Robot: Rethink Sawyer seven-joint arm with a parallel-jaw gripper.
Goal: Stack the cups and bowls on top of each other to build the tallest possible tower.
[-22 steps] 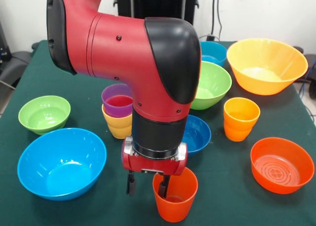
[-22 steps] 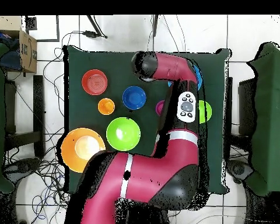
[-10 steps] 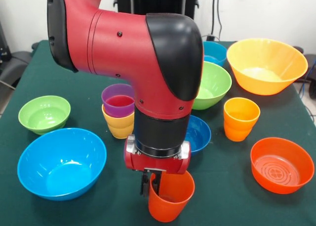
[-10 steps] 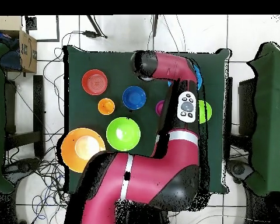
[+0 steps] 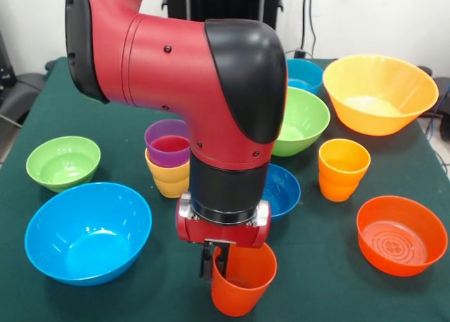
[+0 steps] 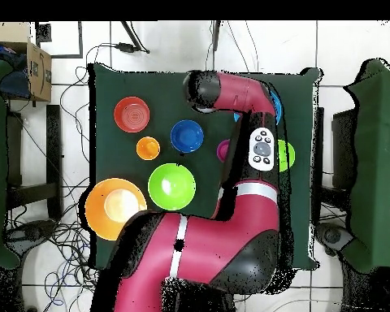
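One red-orange cup [image 5: 242,280], rim pinched in the hand [image 5: 216,263], slightly tilted.

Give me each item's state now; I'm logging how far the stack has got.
Red-orange plastic cup: upright, rim clamped by the gripper.
Purple plastic cup: nested in the yellow plastic cup.
Orange-yellow plastic cup: upright, alone.
Large light blue plastic bowl: upright, empty.
Orange-red plastic bowl: upright, empty.
Small green plastic bowl: upright, empty.
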